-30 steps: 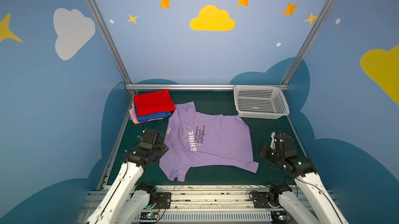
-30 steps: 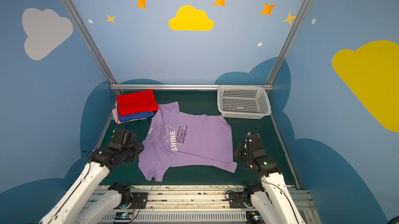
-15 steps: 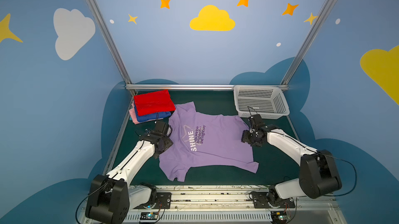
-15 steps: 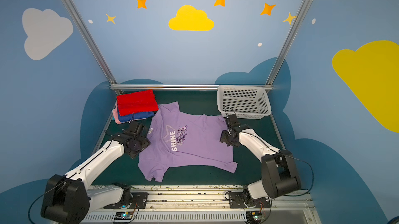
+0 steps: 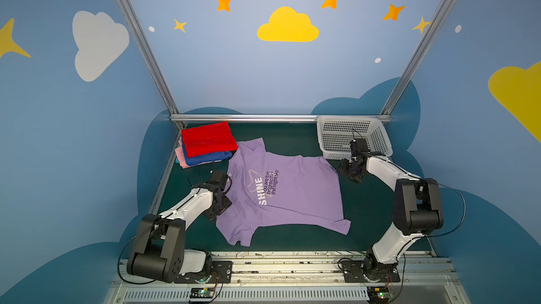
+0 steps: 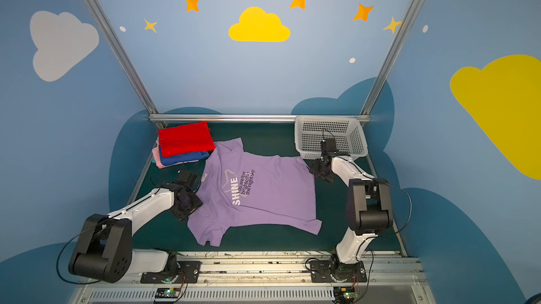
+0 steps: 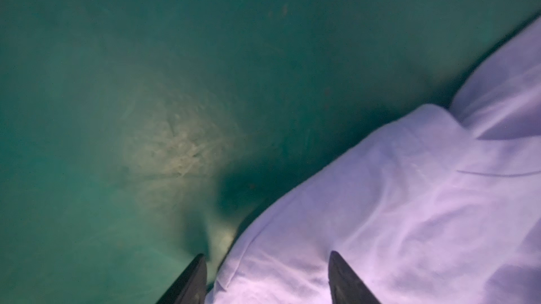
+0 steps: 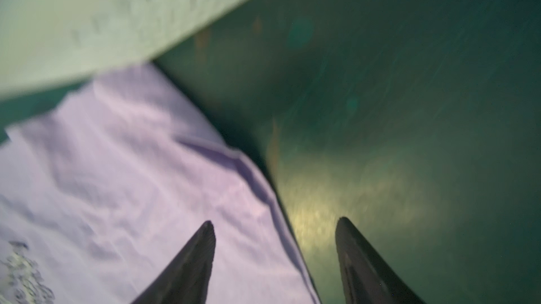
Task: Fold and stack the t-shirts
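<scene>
The lavender cloth t-shirt lies spread on the green surface, one corner just beside the white perforated plastic basket. Left and right jaws stand apart, each straddling its edge

Lavender t-shirt is soft matt cloth, lightly creased, same deal for the red t-shirt. Green table mat is matt, scuffed pale in spots. Basket is white perforated plastic, far frame rail looks like brushed metal.
</scene>
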### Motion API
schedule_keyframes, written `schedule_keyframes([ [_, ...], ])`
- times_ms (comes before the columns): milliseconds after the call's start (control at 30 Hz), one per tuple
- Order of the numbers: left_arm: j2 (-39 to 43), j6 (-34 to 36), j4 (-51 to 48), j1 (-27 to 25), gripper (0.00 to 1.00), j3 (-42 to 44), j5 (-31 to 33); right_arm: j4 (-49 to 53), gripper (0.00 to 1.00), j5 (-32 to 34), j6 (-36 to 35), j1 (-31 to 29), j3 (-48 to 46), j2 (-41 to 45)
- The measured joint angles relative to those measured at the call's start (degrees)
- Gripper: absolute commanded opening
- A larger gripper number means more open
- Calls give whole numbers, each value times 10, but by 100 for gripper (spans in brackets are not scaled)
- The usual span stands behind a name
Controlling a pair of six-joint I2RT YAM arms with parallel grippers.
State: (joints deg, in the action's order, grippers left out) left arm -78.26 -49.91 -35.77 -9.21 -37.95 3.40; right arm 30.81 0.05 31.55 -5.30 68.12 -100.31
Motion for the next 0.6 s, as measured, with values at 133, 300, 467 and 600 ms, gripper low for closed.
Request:
schedule_keyframes([
  [133, -3, 3, 8, 13, 29, 4, -11, -15, 67, -17, 9, 32, 57, -42],
  [300, -6, 13, 7, 30, 4, 3, -21, 2, 67, -46, 19, 63, 118, -89],
  [467, -6, 17, 9, 44, 4, 3, -33, 60, 66, -82, 21, 91, 161, -124],
  [600, 12, 19, 16, 64, 4, 18, -44, 72, 66, -92, 26, 107, 172, -125],
])
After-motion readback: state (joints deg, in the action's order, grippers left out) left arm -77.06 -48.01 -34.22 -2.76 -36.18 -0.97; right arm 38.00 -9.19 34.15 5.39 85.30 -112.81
